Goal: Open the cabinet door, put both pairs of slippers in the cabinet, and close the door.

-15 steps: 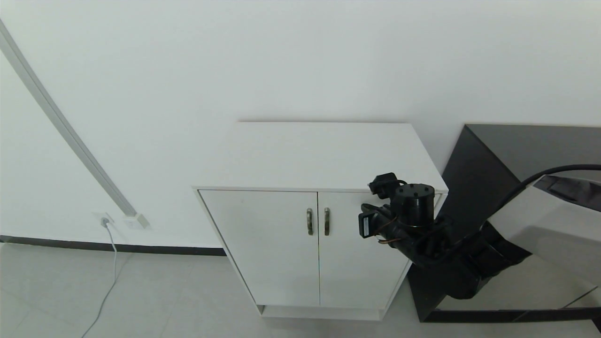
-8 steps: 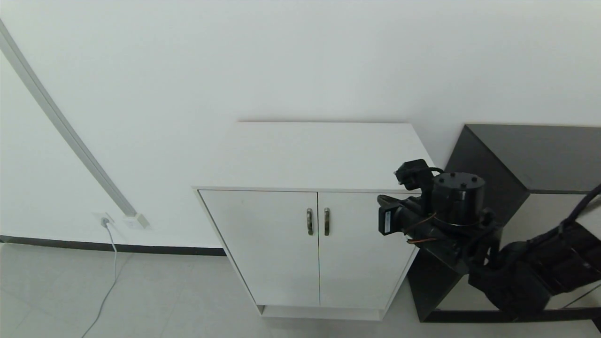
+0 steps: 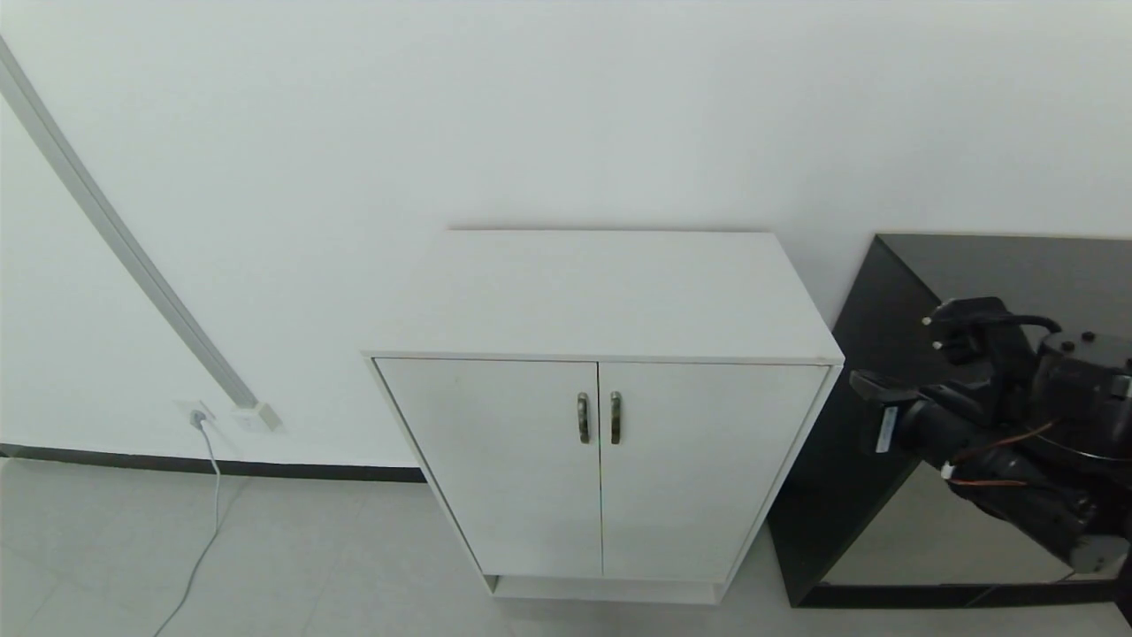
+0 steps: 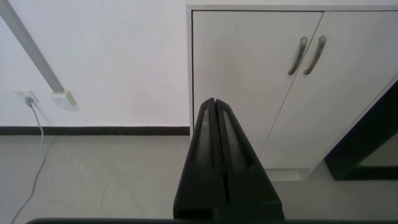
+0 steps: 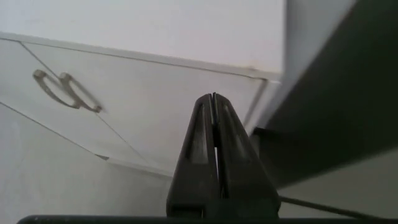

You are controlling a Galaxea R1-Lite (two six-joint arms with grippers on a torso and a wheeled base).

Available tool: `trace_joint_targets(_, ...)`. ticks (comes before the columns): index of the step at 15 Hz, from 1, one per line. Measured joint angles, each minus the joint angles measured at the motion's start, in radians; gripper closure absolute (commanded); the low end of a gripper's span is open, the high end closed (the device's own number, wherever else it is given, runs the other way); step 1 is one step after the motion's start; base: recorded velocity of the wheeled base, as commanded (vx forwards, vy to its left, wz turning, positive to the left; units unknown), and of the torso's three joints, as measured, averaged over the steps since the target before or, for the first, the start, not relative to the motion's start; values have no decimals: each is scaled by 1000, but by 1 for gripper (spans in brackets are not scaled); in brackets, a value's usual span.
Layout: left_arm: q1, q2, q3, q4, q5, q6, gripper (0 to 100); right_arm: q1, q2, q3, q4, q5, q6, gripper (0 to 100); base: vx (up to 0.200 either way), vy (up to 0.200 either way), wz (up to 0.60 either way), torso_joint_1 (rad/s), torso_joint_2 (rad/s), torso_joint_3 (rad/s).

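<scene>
A white two-door cabinet (image 3: 601, 442) stands against the wall with both doors closed; its two metal handles (image 3: 599, 418) meet at the middle seam. My right arm hangs to the right of the cabinet in front of the black unit, and its gripper (image 5: 214, 99) is shut with nothing in it, pointing toward the cabinet's right door (image 5: 168, 106). My left gripper (image 4: 215, 102) is shut and empty, held low in front of the cabinet's left door (image 4: 249, 68). The handles (image 4: 308, 55) appear beyond it.
A black cabinet (image 3: 937, 292) stands directly right of the white one. A slanted cable duct (image 3: 115, 230) runs down the wall to a socket (image 3: 199, 414) with a grey cord (image 3: 208, 504) trailing over the tiled floor at left.
My right arm has swung away to the right, from in front of the cabinet's right door to in front of the black unit. The cabinet doors stay closed.
</scene>
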Motion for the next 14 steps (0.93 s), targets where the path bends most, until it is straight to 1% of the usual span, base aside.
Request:
trace_joint_targets(3,0,0,0,0,-1,0,100,-31,-171,104,114,1,-5,100,0,0,0,0,0,0)
trace_joint_targets(6,0,0,0,0,0,0,100,-39,-331,172,273,3,-10,100,0,0,0,0,0,0)
trace_joint_targets(8,1,0,0,0,-1,0,100,-41,-475,211,402,3,-12,100,0,0,0,0,0,0)
trace_joint_targets(9,1,0,0,0,-2,0,100,-42,-554,226,483,3,-13,100,0,0,0,0,0,0)
trace_joint_targets(12,0,0,0,0,-2,0,100,-40,-811,255,791,27,-14,100,0,0,0,0,0,0)
trace_joint_targets(14,0,0,0,0,-2,0,100,-38,-979,275,959,102,-13,100,0,0,0,0,0,0)
